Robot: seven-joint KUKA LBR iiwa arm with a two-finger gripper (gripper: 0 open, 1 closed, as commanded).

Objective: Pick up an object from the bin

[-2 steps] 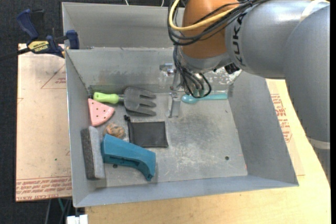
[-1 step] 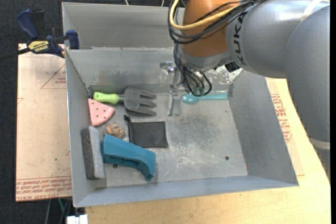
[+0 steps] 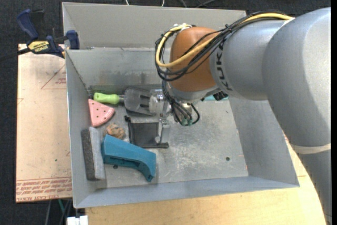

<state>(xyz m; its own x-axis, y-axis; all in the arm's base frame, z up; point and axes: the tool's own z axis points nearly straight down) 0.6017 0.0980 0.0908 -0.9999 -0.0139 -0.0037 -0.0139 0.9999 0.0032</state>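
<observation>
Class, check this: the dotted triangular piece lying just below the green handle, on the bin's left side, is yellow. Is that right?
No. In the camera view the dotted triangular piece is pink, not yellow; it does lie just below the green handle on the bin's left side.

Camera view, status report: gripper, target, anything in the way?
Gripper low over dark flat square, bin centre. Square lying on floor. Blue plastic piece and green-handled tool close beside.
</observation>
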